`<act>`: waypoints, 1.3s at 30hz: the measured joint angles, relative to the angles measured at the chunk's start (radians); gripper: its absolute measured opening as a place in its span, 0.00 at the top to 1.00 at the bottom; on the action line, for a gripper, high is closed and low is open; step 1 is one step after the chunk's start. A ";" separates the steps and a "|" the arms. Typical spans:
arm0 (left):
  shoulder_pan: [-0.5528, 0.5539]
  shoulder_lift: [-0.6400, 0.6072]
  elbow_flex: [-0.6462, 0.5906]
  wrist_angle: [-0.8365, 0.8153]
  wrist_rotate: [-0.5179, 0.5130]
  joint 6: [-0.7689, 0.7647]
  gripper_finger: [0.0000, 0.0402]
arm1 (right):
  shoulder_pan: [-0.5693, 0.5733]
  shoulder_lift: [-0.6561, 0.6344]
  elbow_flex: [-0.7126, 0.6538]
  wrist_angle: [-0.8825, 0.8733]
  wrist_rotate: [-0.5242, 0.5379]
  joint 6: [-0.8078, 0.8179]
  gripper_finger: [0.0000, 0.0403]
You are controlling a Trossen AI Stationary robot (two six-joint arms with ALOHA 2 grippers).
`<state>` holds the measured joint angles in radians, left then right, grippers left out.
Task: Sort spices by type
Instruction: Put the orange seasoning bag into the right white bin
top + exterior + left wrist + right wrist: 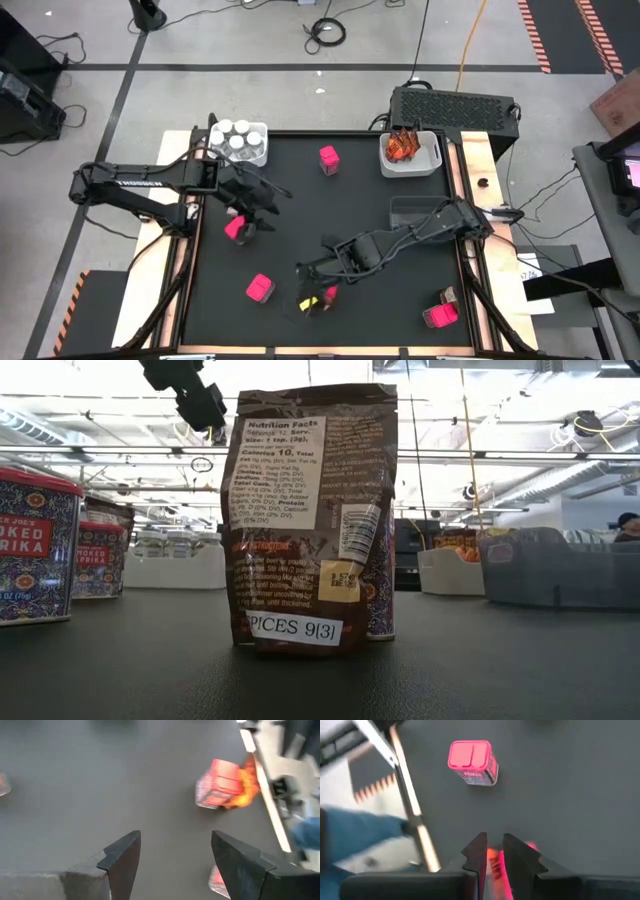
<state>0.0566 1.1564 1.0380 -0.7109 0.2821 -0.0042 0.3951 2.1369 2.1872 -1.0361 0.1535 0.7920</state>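
Closest to low cam: crinkly brown sachet (pixel 305 520), upright, long axis vertical, printed panel facing cam. On high view, stands front-centre of black bench (pixel 390 330).

Right tool (pixel 494 840) just behind and above it, pinched to a thin slit. Pink-orange glow in slit; can't tell if anything is gripped.

Next out: bright pink cube box (pixel 259 289), left of right tool, open bench all round.

Farther: left tool (pixel 175 837) spread wide, nothing held, hovering just beside second pink box (pixel 236 228). Box lies front-left of tool, close by one finger. Left arm far nearer it than right, so prob. the next grab; needs small sideways shift, then descent. Room OK except for brown sachet right behind, against box, left bench edge near but not tight.

Far end: white bin of clear white-capped jars (pixel 240 142), lone pink box (pixel 328 158), white bin of orange sachets (pixel 410 152). Dark bin (pixel 420 212) mid-right, nearer right arm.
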 joint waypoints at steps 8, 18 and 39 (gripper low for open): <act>-0.004 0.000 0.000 -0.005 -0.042 -0.171 0.39 | -0.002 0.002 0.000 -0.042 -0.101 -0.278 0.68; -0.005 0.000 0.000 -0.026 -0.005 -0.090 0.39 | 0.002 0.004 -0.096 0.046 -0.107 -0.367 0.48; -0.005 0.000 0.000 -0.073 -0.069 0.008 0.39 | 0.030 0.010 -0.292 0.171 -0.108 -0.321 0.49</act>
<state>0.0517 1.1564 1.0382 -0.7834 0.2130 0.0036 0.4255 2.1471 1.8953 -0.8650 0.0456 0.4715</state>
